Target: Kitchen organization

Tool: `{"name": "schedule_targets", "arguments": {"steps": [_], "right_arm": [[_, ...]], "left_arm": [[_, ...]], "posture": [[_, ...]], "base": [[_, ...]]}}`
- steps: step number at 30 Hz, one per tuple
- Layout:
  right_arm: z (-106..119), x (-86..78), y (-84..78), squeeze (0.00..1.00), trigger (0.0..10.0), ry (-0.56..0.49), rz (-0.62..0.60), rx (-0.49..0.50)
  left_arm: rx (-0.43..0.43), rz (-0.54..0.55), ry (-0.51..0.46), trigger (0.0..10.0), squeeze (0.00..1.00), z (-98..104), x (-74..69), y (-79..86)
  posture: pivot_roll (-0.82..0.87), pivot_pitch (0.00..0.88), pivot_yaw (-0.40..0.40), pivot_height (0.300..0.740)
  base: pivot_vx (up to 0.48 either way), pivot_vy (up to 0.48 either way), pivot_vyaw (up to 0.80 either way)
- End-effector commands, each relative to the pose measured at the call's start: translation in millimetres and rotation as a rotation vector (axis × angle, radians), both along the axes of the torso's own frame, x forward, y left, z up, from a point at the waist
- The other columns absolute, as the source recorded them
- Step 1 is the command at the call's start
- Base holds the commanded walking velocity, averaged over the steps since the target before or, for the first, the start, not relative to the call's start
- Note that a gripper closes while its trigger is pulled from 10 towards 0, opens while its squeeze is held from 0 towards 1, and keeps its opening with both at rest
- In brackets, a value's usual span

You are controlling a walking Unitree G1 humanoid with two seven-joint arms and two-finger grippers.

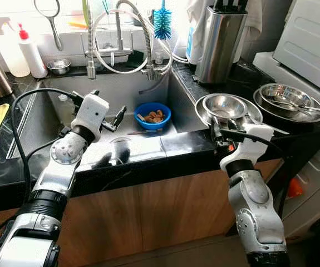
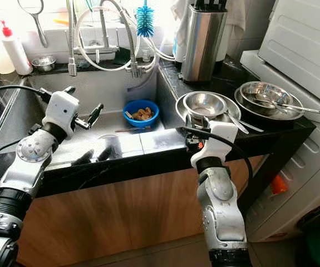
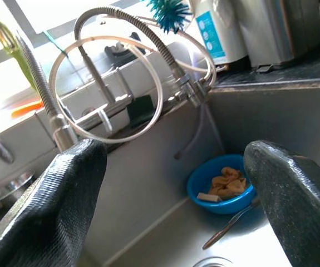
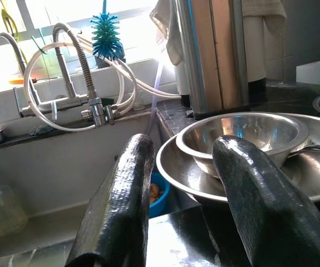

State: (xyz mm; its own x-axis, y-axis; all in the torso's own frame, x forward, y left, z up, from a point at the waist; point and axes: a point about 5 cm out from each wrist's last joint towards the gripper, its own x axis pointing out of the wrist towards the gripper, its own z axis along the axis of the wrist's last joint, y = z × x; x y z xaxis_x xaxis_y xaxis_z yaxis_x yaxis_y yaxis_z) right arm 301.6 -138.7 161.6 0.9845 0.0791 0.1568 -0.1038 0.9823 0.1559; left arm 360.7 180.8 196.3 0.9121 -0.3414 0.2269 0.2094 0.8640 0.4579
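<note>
Reaching appears to be the step in hand: the left gripper (image 1: 117,118), fingers spread (nothing held), is poised over the sink (image 1: 48,119), where the blue bowl (image 1: 152,115) sits; a descent toward it is called for next.

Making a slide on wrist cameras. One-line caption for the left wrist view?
Open left gripper above the sink, looking at a blue bowl below the faucet.
</note>
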Motion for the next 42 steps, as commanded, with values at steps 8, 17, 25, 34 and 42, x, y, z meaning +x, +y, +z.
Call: {"name": "schedule_targets", "arguments": {"steps": [8, 17, 25, 34, 42], "right_arm": [[2, -2.5, -4.0, 0.00, 10.0, -0.012, -0.020, -0.002], [2, -3.4, -7.2, 0.00, 10.0, -0.012, -0.029, -0.010], [2, -3.9, -6.3, 0.00, 10.0, -0.013, -0.025, -0.014], [0, -4.8, -6.6, 0.00, 10.0, -0.009, -0.029, -0.012], [1, -5.0, -8.0, 0.00, 10.0, -0.011, -0.039, -0.005]], "left_arm": [[-0.265, 0.072, 0.117, 10.0, 0.00, -15, 1.3, 22.4], [-0.344, 0.034, 0.131, 10.0, 0.00, -17, -1.6, 19.3], [-0.335, -0.007, 0.136, 10.0, 0.00, -18, -4.7, 11.0], [-0.344, -0.022, 0.153, 10.0, 0.00, -22, -8.1, 5.7], [-0.345, -0.024, 0.150, 10.0, 0.00, -21, -8.0, 5.0]], "posture": [[-0.03, 0.034, -0.011, 0.740], [-0.04, 0.027, -0.011, 0.740], [-0.04, 0.018, -0.012, 0.740], [-0.04, 0.003, -0.012, 0.740], [-0.04, 0.011, -0.012, 0.740]], "base": [[0.000, 0.000, 0.00], [0.000, 0.000, 0.00], [0.000, 0.000, 0.00], [0.000, 0.000, 0.00], [0.000, 0.000, 0.00]]}}
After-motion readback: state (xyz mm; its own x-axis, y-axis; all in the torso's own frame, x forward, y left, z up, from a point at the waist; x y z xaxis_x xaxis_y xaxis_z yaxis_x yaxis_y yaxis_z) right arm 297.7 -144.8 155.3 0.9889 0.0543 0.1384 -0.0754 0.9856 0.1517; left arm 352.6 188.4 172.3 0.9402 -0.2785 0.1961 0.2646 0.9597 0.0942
